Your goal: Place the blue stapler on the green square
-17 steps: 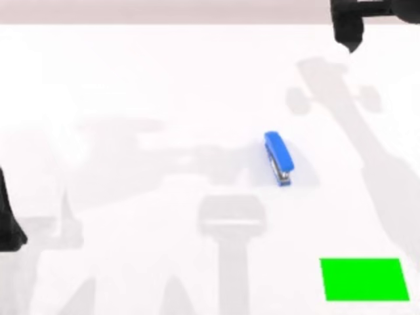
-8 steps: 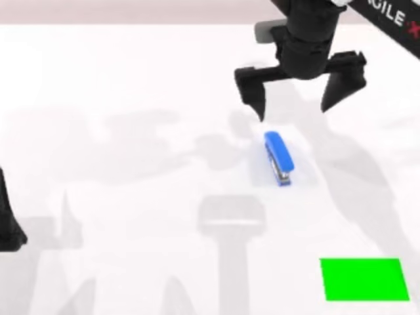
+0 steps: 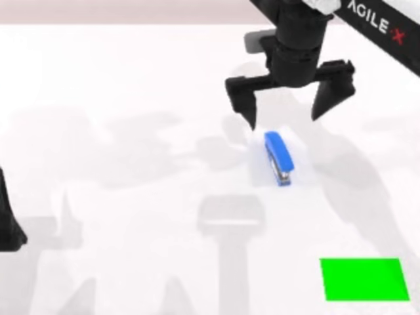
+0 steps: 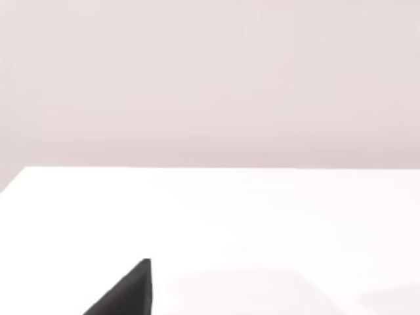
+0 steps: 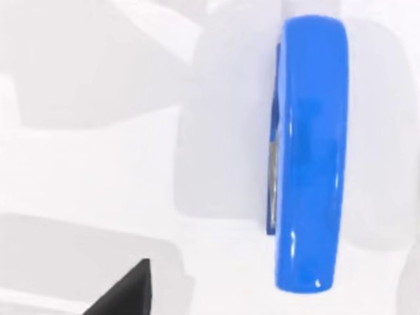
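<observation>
Step in hand: positioning my right pincer [image 3: 289, 108] for the grasp of the blue stapler [image 3: 278, 158].

The blue stapler lies flat on the white desk [image 3: 131, 98], right of the desk's centre, its long axis running nearly away from the near edge. The green square [image 3: 364, 279] lies well apart from the stapler, nearer the front edge and further right. Nothing rests on the square.

My right pincer hangs above the desk just beyond the stapler's far end. Its jaws stand wide apart and hold nothing. One fingertip [image 3: 249, 118] is beside the stapler's far end on the left; the other fingertip [image 3: 318, 108] is further off on the right. The span between them runs across the stapler's length, which is the correct orientation for closing on the narrow sides.

In the right wrist view the stapler [image 5: 308, 151] sits off to one side of the frame, so I judge that the pincer is not yet centred.

Procedure, as I judge it:
1. Shift towards the stapler's middle until the body lies midway between the jaws.
2. Descend with the jaws fully open, stopping short of the desk.
3. Close on the long sides at mid-length; a grip near one end may let the stapler pivot.

My left pincer [image 3: 10, 226] is parked at the desk's left edge, far from the stapler; I cannot tell how its fingers stand.
</observation>
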Robot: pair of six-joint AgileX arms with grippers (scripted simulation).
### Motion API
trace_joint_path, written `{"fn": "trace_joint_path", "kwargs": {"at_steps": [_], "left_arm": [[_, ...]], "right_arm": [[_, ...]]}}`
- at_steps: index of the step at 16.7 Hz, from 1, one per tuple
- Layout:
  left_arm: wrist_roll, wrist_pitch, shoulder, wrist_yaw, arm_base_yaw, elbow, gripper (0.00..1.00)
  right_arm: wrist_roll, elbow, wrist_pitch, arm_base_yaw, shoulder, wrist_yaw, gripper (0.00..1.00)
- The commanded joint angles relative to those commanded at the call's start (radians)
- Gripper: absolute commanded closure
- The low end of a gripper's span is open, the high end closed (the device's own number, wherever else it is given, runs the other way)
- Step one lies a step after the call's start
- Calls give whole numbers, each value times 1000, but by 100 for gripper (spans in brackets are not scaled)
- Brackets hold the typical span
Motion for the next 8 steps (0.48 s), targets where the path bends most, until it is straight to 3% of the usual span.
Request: {"fn": "trace_joint_path", "kwargs": {"at_steps": [4, 8], "left_arm": [[0, 0, 0, 0, 0, 0, 0], [0, 0, 0, 0, 0, 0, 0]], "right_arm": [[-2, -74, 73, 4, 0, -1, 0], [2, -264, 276, 6, 7, -1, 0]]}}
